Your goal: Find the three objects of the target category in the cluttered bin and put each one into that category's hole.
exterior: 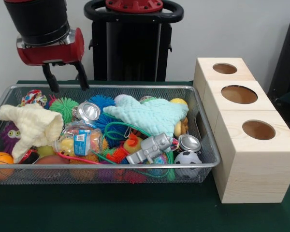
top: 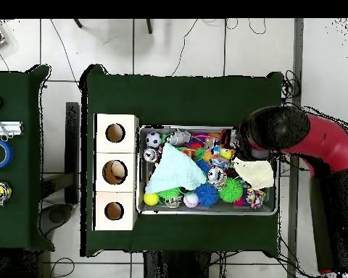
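Claw [exterior: 65, 76] open above bin [exterior: 209, 145] — cloths [exterior: 152, 115], balls [exterior: 64, 107]

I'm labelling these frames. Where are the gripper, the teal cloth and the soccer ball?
gripper [exterior: 66, 79], front view, between its fingertips.
teal cloth [exterior: 150, 115], front view, middle of the cloth.
soccer ball [exterior: 186, 158], front view, its visible face.

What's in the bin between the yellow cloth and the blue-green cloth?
In the front view, a shiny silver can and a green spiky ball lie between the yellow cloth and the blue-green cloth, inside the bin.
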